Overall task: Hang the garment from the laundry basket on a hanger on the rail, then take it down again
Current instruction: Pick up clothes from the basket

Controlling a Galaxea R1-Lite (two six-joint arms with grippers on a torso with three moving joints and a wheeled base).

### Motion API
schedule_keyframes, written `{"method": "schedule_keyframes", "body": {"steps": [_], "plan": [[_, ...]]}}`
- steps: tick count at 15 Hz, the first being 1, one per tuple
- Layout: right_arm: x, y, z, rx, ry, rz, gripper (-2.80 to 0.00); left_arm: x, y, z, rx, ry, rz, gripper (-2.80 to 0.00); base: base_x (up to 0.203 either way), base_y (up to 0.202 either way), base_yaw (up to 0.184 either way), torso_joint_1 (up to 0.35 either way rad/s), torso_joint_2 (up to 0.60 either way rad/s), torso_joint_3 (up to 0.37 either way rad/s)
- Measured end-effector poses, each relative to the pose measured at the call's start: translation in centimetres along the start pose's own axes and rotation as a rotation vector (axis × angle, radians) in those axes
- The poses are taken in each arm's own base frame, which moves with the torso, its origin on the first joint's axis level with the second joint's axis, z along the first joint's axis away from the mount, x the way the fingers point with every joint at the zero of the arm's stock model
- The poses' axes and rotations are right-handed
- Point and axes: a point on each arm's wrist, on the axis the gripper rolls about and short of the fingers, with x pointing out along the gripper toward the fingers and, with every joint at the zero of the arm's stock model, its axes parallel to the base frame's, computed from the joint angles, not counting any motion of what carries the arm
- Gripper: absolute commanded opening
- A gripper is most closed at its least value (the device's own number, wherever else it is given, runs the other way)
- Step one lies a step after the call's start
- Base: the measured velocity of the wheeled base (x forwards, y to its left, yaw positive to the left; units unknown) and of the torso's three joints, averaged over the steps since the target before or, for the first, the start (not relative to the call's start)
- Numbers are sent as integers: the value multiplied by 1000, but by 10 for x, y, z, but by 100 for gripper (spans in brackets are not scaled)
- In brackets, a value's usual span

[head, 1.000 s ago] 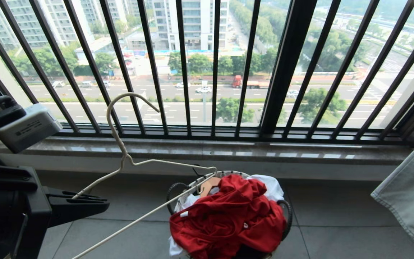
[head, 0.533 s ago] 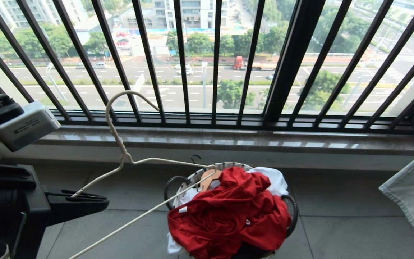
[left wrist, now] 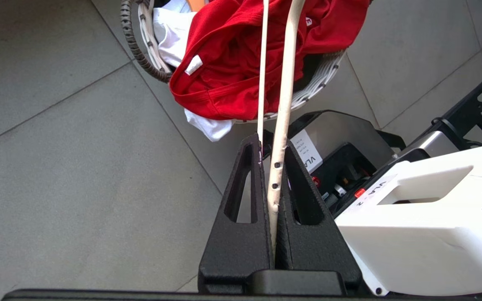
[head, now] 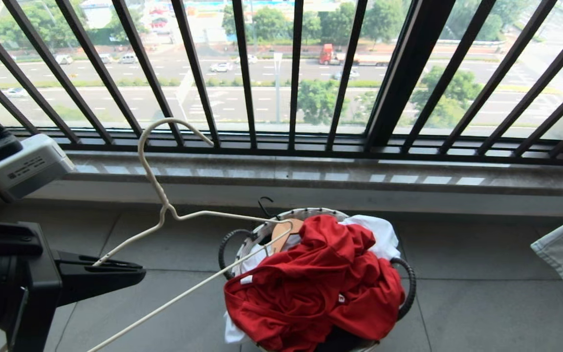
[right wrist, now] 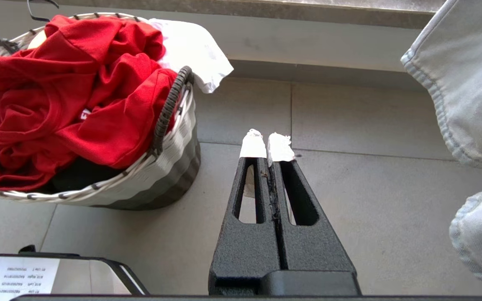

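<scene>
High above the floor tiles, the left gripper pinches the cream wire hanger; its long bar runs toward two o'clock, where the red T-shirt heaps in the laundry basket. The right gripper idles shut, empty.

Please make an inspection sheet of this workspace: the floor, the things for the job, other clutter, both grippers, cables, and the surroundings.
Surface: grey tiled floor; the basket stands on it.
Job's things: red T-shirt heaped on top of the laundry basket, hanging over its rim. Cream wire hanger held in the air beside the basket. The rail: nothing seen.
Clutter: white cloth and a wooden hanger in the basket; pale fabric hanging at the right.
Grippers: left gripper shut on the hanger's wire; right gripper shut, holding nothing, above the floor beside the basket.
Cables: a black cable loops at the left arm's wrist camera.
Surroundings: stone sill, black window bars, street far below.
</scene>
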Motion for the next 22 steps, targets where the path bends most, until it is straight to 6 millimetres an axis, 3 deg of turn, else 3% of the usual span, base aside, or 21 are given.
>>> {"method": "schedule_keyframes", "body": {"steps": [10,19,22], "plan": [[0,0,0,-5,0,0,-280,-13,-3,1,9,-50,-7,-280,0,0,0,1,2,-62],[0,0,0,-13,13,1,-280,-37,-7,11,-19,-158,52,-280,0,0,0,0,0,0],[-1,0,24,-5,5,18,-280,-46,-8,12,-38,-175,72,-280,0,0,0,0,0,0]]}}
